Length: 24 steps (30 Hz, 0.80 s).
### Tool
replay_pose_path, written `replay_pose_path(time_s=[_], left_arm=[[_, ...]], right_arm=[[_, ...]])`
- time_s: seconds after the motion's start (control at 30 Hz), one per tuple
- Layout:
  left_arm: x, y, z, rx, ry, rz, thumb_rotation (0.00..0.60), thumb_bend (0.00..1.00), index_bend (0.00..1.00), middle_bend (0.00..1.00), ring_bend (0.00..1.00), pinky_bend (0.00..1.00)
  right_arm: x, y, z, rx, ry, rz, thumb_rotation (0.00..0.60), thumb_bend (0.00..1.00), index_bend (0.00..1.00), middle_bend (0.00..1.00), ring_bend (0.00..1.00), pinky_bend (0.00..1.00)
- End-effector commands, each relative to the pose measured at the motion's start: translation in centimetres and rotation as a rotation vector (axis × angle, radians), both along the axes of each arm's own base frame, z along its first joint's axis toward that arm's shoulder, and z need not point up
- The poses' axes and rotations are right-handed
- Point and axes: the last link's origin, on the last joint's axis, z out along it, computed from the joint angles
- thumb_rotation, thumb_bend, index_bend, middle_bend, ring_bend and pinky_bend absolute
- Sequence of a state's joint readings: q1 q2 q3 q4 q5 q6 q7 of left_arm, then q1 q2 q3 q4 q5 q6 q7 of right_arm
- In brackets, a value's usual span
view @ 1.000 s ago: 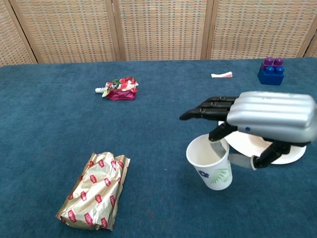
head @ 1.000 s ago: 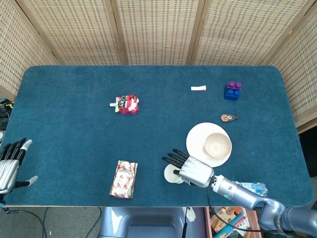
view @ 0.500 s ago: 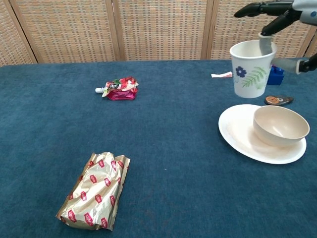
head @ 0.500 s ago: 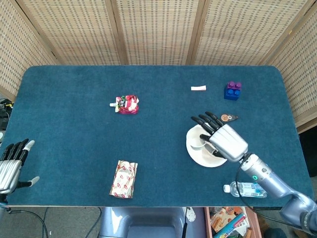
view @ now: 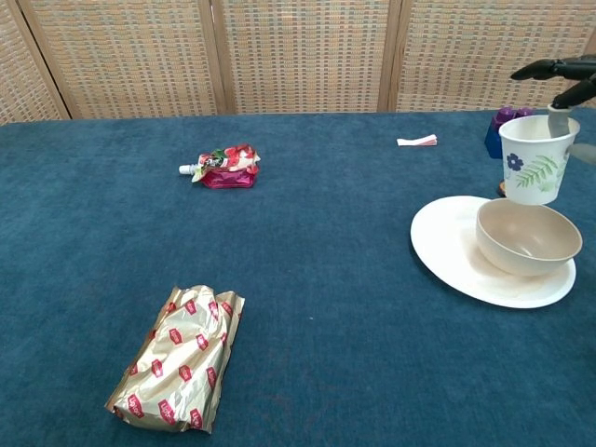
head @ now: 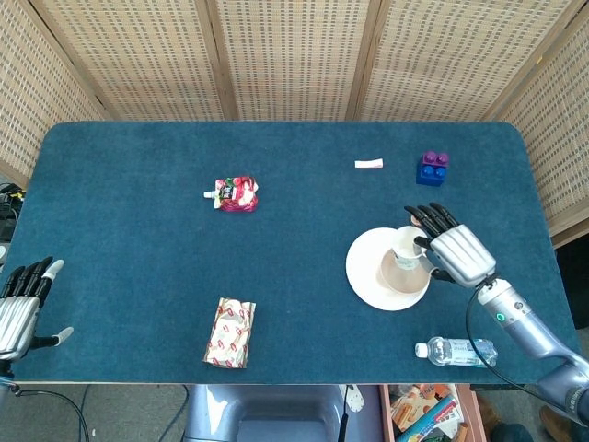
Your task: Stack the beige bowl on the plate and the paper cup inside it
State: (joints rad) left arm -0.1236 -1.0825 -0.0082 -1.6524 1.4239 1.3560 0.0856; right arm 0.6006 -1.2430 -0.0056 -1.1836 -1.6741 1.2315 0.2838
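At the near left edge of the table [head: 138, 276], the left hand [head: 20, 308] hangs with its fingers extended and apart, holding nothing. A plastic bottle [head: 456, 351] lies on its side on the table near the near right edge. On the blue surface, toward the near left, a gold and red foil packet [view: 180, 369] lies flat.

At the right, the white plate [view: 447, 251] sits on the table with the beige bowl [view: 526, 237] upright on it, toward its right side. The right hand [head: 456, 253] holds the paper cup [view: 536, 159] upright in the air, with one finger inside the rim and the remaining fingers extended above it. In the chest view the cup hangs above and just behind the bowl, not inside it; in the head view it overlaps the bowl's far rim.

Farther back, a pink pouch [view: 222, 167] lies at center left. A purple and blue block [head: 433, 168] stands toward the far right, with a small white strip [head: 369, 164] to its left.
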Motion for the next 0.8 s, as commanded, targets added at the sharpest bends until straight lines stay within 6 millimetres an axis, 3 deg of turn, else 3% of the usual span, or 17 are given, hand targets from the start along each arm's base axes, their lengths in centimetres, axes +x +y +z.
replay_pose_path(time_s=[0.03,0.8], left_arm=[[0.0,0.0,0.1,0.001,-0.002,0.0,0.6,0.0,0.0,0.0,0.0,0.0],[-0.1,0.0,0.0,-0.004,0.002,0.004,0.6,0.0,0.0,0.0,0.0,0.0]], right_arm=[[-0.9,0.3,-0.8,0.019,-0.009,-0.022,0.6,0.57,0.65,0.0,0.0,0.0],[-3.8,0.6,-3.7,0.057,0.059,-0.067,0.6,0.57,0.62,0.0,0.0,0.0]])
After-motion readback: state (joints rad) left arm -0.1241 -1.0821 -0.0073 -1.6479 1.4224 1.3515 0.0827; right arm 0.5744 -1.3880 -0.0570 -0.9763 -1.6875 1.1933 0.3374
